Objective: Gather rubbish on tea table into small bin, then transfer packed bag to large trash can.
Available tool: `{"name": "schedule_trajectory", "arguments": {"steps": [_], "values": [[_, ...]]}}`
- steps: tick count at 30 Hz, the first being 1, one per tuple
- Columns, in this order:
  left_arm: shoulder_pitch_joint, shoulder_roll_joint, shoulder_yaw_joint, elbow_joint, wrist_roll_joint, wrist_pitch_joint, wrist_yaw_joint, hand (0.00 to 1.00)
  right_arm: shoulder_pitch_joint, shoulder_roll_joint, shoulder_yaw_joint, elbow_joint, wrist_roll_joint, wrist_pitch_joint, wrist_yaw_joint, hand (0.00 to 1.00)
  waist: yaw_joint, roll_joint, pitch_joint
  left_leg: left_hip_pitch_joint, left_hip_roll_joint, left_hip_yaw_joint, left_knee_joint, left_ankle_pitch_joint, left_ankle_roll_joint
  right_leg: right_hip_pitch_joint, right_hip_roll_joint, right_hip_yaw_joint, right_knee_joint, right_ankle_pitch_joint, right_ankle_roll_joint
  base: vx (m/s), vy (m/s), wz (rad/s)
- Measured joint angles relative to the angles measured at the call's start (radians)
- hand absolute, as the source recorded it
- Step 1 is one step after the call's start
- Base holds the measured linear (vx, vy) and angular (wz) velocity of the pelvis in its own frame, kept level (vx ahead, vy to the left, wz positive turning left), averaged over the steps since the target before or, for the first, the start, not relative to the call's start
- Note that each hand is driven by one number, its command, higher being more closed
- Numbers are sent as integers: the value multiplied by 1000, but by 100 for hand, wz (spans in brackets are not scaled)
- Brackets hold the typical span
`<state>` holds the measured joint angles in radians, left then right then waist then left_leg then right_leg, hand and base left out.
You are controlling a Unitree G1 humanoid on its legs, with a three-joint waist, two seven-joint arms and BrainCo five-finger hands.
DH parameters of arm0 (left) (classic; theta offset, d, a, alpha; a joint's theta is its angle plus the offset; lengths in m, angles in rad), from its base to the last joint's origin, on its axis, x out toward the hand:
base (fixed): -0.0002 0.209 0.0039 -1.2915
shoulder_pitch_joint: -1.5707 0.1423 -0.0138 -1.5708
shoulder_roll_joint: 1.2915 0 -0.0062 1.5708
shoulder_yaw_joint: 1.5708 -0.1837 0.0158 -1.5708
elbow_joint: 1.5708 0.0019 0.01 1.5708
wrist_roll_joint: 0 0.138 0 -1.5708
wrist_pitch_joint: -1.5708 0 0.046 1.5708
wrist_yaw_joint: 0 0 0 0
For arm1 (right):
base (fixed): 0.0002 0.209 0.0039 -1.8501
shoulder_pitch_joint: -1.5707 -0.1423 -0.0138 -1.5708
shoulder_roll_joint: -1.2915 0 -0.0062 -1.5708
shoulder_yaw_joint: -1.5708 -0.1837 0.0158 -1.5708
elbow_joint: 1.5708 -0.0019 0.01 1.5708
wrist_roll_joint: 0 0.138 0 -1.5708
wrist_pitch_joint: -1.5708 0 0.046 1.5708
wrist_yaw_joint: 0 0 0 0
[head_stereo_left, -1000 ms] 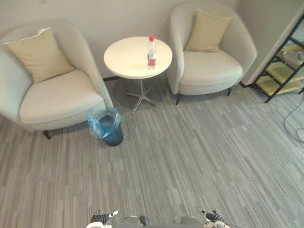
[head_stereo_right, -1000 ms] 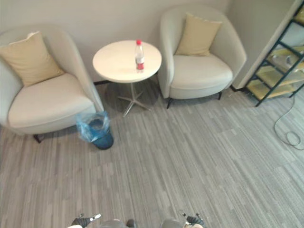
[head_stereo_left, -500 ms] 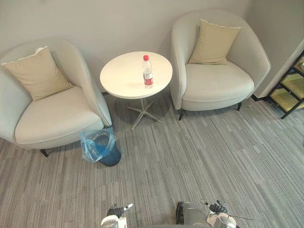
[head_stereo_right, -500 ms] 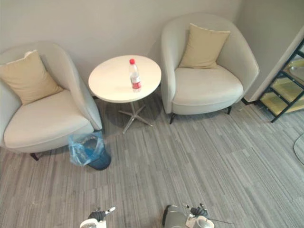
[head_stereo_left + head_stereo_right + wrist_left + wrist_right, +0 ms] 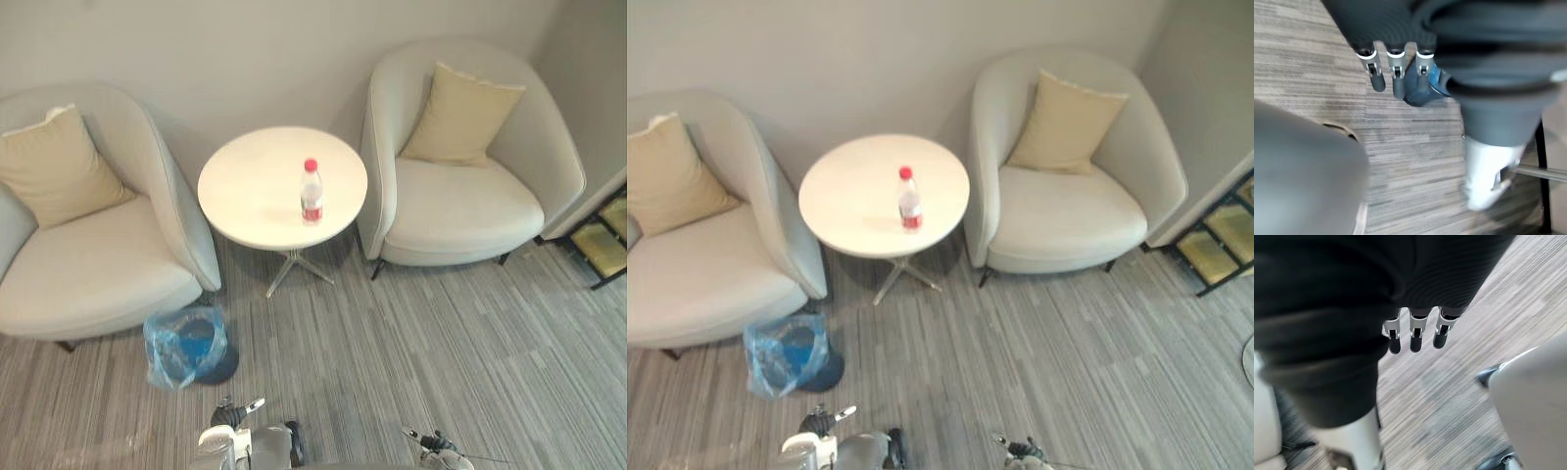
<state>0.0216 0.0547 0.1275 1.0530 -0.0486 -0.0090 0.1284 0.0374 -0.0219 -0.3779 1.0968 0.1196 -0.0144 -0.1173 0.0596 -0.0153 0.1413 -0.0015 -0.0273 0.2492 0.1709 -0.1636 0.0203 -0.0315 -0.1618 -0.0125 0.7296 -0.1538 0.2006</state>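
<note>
Beige cushion (image 5: 54, 176) and pale chair (image 5: 93, 284) stand furthest left. Just before that chair, on the carpet, is the bin (image 5: 186, 345), its loose blue bag open at the mouth with nothing visible inside. The left hand (image 5: 1397, 78) hangs low with fingers straight and slack, holding nothing; the bin shows past its fingertips.

Next comes the round white tea table on a thin central leg. The bottle (image 5: 312, 193), red-capped and upright, stands alone right of its middle, well apart from both hands. The right hand (image 5: 1416, 335) also hangs relaxed and empty, over bare carpet. Beyond it is the second chair (image 5: 460, 215) with its cushion (image 5: 460, 113).

The step, I judge, is the approach for a first pick. It would go best if the robot stops square to the table front, near enough that the bottle needs no long stretch. A tall narrow bottle tips easily, so the fingers should close round its body below the label, not brush the cap. The table may rock if leaned on. As the bin lies left, the left hand looks the handier carrier, releasing directly above the bag's mouth.
</note>
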Motion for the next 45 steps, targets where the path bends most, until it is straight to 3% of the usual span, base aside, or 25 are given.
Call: {"name": "schedule_trajectory", "arguments": {"steps": [1, 3, 4, 6, 9, 11, 12, 13, 15, 16, 17, 18, 19, 21, 23, 25, 26, 29, 31, 35, 40, 45], "values": [[-1, 6, 8, 3, 3, 13, 0, 0, 5, 7, 1, -25, 0, -3, 3, 0, -12, -3, 7, 44, -16, -13, -12, -9, 5, -69, -23, -1, 153, -5, -9, 482, 117, 39], [-1, 2, 12, 8, 7, 16, 0, 0, 9, 9, 0, -41, -1, -3, 8, 0, -10, -5, 13, 133, -23, -25, -36, -22, 11, -123, -38, -41, 225, -58, -43, 410, 46, 35], [-2, 0, 13, 16, 8, 16, -1, 0, 9, 13, 0, -49, -1, -4, 13, 0, -11, -4, 14, 191, -17, -50, -61, -23, 11, -150, -39, -87, 197, -98, -77, 415, -16, 51], [-3, -9, 27, 23, 9, 17, -2, 0, 7, 12, -1, -60, -1, -10, 20, 0, -15, 6, 17, 238, 5, -78, -85, -23, 11, -187, -25, -137, 87, -118, -105, 427, -71, 63], [0, -21, 71, 19, 14, 16, -2, 0, -3, 12, 0, -61, -1, -16, 21, 0, -23, 11, 21, 284, 43, -132, -98, -53, -13, -224, 23, -117, -145, -76, -128, 396, -173, 66], [11, -28, 116, 20, 28, 15, -1, 0, 1, 21, 29, -60, 7, -17, 22, 0, -25, -9, 14, 328, 42, -194, -85, -104, -58, -210, 62, -26, -308, 75, -161, 488, -280, 69], [8, -44, 123, 21, 28, 17, -2, 0, -3, 2, 33, -61, 5, -17, 25, 0, -26, 14, 16, 335, 63, -205, -77, -114, -61, -211, 70, -46, -282, 70, -167, 481, -258, 41], [15, -76, 136, 20, 29, 16, -4, 0, -5, -19, 50, -52, -1, -14, 25, 0, -18, 53, -7, 312, 93, -205, -42, -113, -65, -210, 84, -63, -270, 35, -182, 510, -287, 27], [12, -98, 136, 16, 30, 15, -4, 0, -7, -35, 50, -52, 1, -13, 25, 0, -19, 79, -7, 262, 117, -216, 51, -108, -73, -182, 94, -102, -290, 5, -197, 452, -254, 39], [7, -98, 136, 17, 30, 18, -4, 0, -6, -37, 50, -50, 2, -13, 21, 0, -22, 85, -5, 233, 127, -220, 121, -95, -95, -152, 95, -121, -316, 0, -203, 323, -182, 50], [7, -96, 136, 8, 29, 17, -4, 0, 3, -37, 49, -47, 2, -13, 18, 0, -21, 82, -4, 184, 139, -220, 259, -58, -146, -94, 97, -139, -360, -3, -208, 361, -208, 51], [12, -93, 135, -6, 29, 16, -3, 0, 8, -34, 50, -44, 3, -10, 17, 0, -14, 74, 1, 131, 155, -216, 400, -25, -167, -35, 92, -152, -400, -6, -214, 331, -189, 37], [14, -90, 130, -12, 28, 15, -2, 0, 9, -34, 50, -38, 6, -9, 17, 0, -9, 72, 3, 101, 169, -197, 472, -29, -172, -7, 91, -159, -420, -8, -218, 285, -147, 28], [19, -82, 122, -35, 28, 14, -1, 0, 9, -33, 49, -23, 10, -6, 14, 0, -6, 66, 5, 15, 205, -109, 559, -72, -140, 70, 85, -183, -480, -10, -220, 177, -73, 19], [24, -70, 100, -42, 27, 14, 0, 0, 9, -28, 47, -23, 11, -6, 11, 0, -7, 58, 5, -26, 204, -62, 437, -86, -127, 92, 69, -191, -505, -8, -213, 134, 45, 10], [24, -65, 79, -40, 27, 14, 3, 0, 12, -29, 46, -23, 12, -4, 10, 0, -9, 60, 3, -32, 191, -60, 201, -18, -110, 103, 67, -194, -514, -8, -188, 146, 122, 9], [21, -56, 70, -28, 27, 13, 2, 0, 10, -29, 41, -16, 11, -3, 10, 0, -9, 55, -2, -17, 174, -77, 101, 15, -120, 101, 74, -185, -515, -13, -163, 105, 136, 11], [18, -15, 48, -19, 27, 14, 2, 0, 12, 3, 38, -11, 8, -3, 7, 0, -8, 2, -12, 22, 121, -66, 13, 46, -98, 106, 32, -167, -552, -4, -137, 76, 121, 5], [17, -7, 47, -17, 28, 14, 1, 0, 14, 6, 50, -12, 4, -4, 5, 0, -9, -7, -16, 44, 97, -62, -18, 53, -87, 126, 13, -167, -568, 2, -125, 67, 117, 0], [15, -1, -1, 13, 29, 14, -1, 0, 21, -3, 90, -17, -4, -12, 1, 0, -10, -2, -27, 100, 49, -69, -127, 98, -68, 144, -12, -171, -599, 6, -115, 41, 87, 7], [7, 12, -42, 25, 41, 14, 2, 0, 25, -30, 168, -49, -44, -25, -13, 0, -12, -2, -31, 105, 41, -104, -189, 133, -68, 142, -10, -190, -618, 10, -108, 33, 0, 16], [4, 19, -74, 33, 50, 2, 4, 0, 92, -92, 231, -282, -117, -54, -31, 0, -22, -2, -33, 96, 39, -124, -189, 133, -67, 143, -6, -190, -629, 11, -109, 15, -4, 5]]}}
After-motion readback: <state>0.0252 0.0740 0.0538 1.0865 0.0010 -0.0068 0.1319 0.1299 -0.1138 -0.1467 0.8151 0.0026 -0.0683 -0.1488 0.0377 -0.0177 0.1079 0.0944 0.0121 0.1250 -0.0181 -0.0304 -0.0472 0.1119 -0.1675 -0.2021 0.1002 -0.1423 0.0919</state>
